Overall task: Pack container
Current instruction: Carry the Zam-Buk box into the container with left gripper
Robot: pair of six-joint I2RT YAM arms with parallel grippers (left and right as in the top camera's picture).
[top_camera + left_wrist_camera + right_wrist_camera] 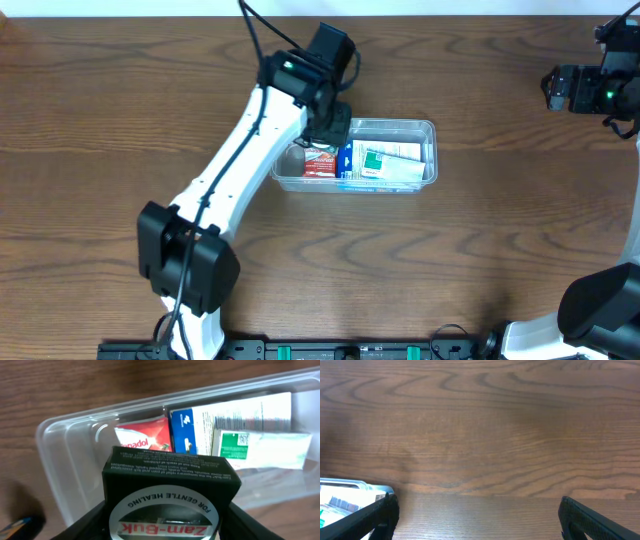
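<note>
Container (pixel 431 150) lies mid-counter (pixel 120 100), long axis left-right, holding three items: one red pack (pixel 145 437), one blue box (pixel 187 430), one green-white pack (pixel 260 447). My left pincer (pixel 167 527) clamps one Zam-Buk box (pixel 170 475) over its left end; my right pincer (pixel 480 525) gapes empty, far right.

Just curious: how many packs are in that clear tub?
3: red pack at one end, blue-white box beside it, green-white pack farther along; others may hide underneath.
</note>
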